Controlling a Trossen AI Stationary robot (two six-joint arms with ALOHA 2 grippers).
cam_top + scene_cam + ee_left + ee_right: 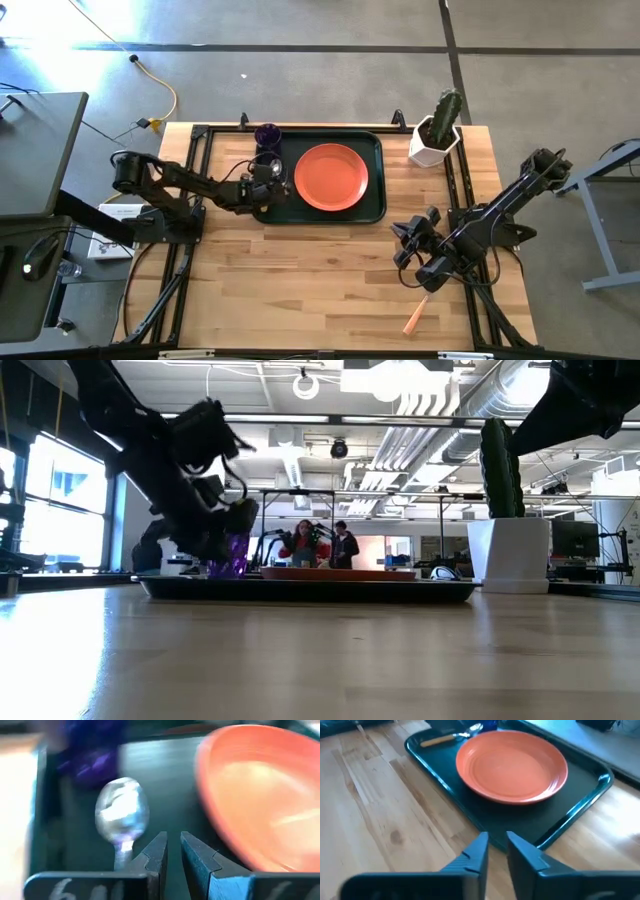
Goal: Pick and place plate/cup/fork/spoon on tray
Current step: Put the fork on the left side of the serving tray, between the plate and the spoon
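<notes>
one plate [331, 177], one spoon [122, 817] and one cup [267, 135] on the tray [377, 205]; one fork [416, 314] on the table [300, 280]. left gripper [172, 851] and right gripper [496, 851] each slightly parted, holding nothing.

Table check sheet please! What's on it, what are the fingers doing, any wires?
Surface: wooden table.
Job's things: plate and spoon on tray; cup at its corner; fork, only handle showing, on table.
Clutter: cactus pot beside tray.
Grippers: left gripper beside spoon, right gripper facing tray; fingers slightly apart, empty.
Cables: yellow cable on floor.
Surroundings: people far behind.
</notes>
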